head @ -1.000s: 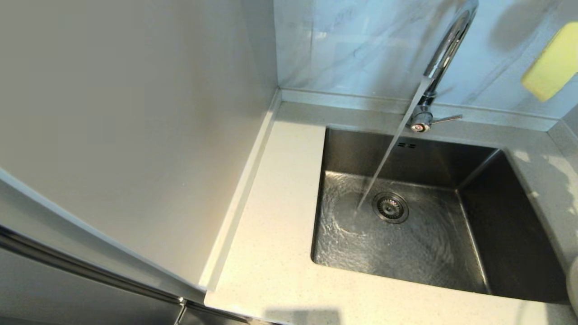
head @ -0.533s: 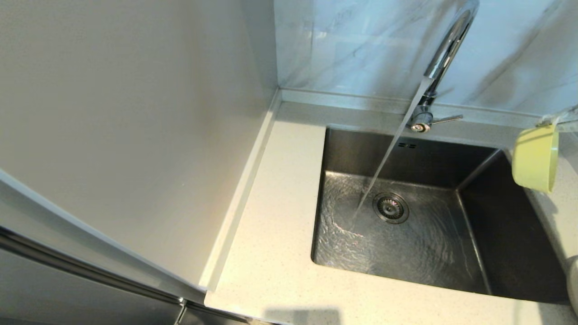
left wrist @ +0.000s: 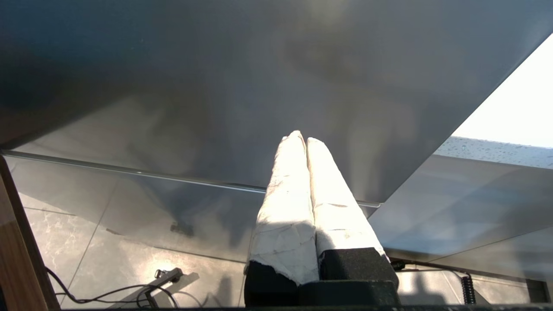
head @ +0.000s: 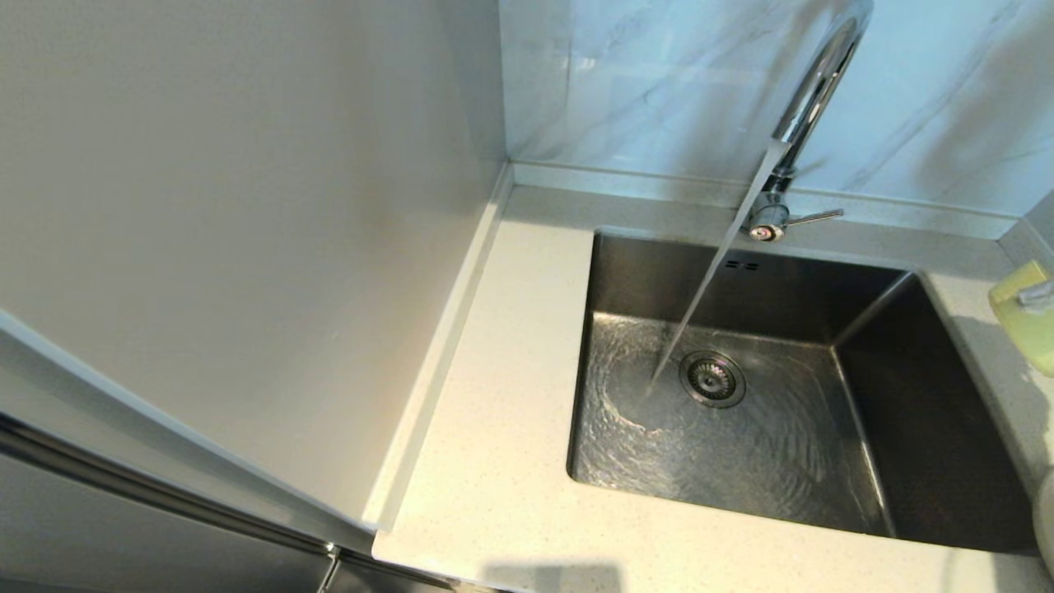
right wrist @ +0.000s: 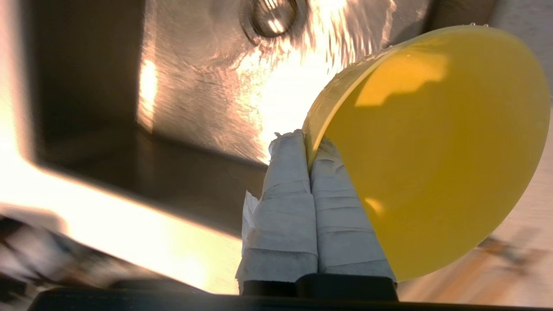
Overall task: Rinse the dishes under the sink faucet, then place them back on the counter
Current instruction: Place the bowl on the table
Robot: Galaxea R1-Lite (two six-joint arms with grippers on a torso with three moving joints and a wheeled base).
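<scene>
At the right-hand edge of the sink (head: 823, 412), over the worktop (head: 494, 461): one small pale-yellow bowl (head: 1025, 317), wet along the rim, carried on its side.

- Right end effector (right wrist: 309, 144): taped fingers (right wrist: 285, 181) pressed together on the bowl's rim, one inside the wall and one outside; a firm pinch, nothing else held. In the head view only a sliver of it shows at the frame's edge beside the bowl.
- Left end effector (left wrist: 304, 140): parked low beside the cabinet, away from the sink, fingers closed flat against each other, empty.
- Faucet (head: 811, 91): chrome gooseneck, running; the stream lands on the basin floor just beside the drain strainer (head: 712, 379), and water sheets across the steel.
- Lever handle (head: 811, 217): sticking out sideways at the faucet's base.
- Chopsticks and plate: not in sight from here.

Step in hand, as I read it: the bowl appears rinsed (droplets on the rim) and is on its way to be put down on the right-side worktop.

Next move calls for: turning the bowl upright or mouth-down, lowering it until it rests flat clear of the basin's edge, then parting the fingers. A wet rim held by a thin pinch could slip if it is tipped fast.
</scene>
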